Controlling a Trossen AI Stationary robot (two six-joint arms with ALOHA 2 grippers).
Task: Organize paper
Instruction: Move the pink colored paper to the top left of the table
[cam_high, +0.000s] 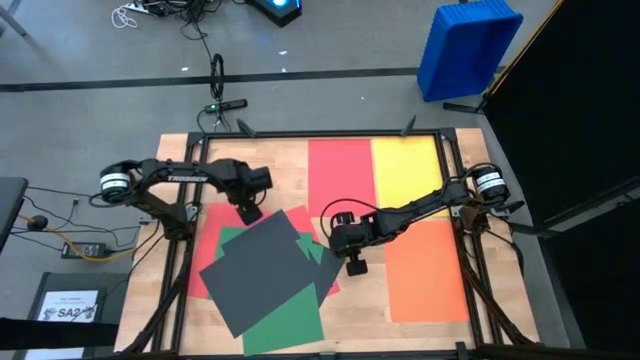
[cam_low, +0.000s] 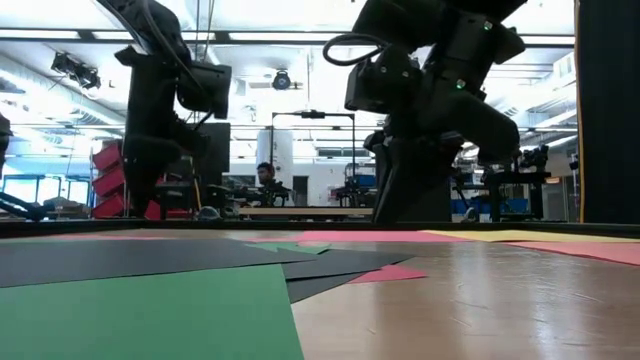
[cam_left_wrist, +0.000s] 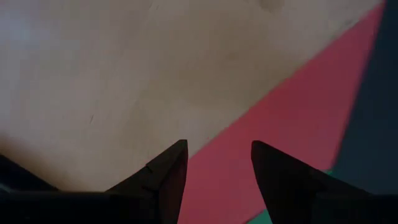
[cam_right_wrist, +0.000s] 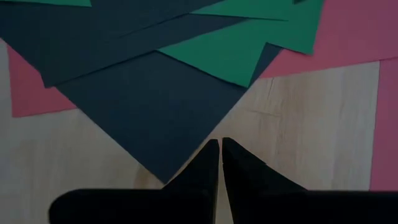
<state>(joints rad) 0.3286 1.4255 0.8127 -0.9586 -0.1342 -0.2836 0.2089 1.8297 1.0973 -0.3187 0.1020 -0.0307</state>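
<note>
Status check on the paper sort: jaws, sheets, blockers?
Left gripper jaws open, empty, over the red sheet edge. Right gripper shut, empty, by the dark sheet corner. Dark, green, red sheets still overlapping in a pile. No blockers seen.

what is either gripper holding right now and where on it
Nothing is held. The left gripper is open above the red sheet's edge; the right gripper is shut, empty, by the black sheet's corner.

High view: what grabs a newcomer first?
The messy fan of dark grey, green and red sheets at the table's front left, against the neat red, yellow and orange sheets laid flat on the right. The left tool hovers open over the pile's back edge; the right tool, shut, sits beside it.
</note>
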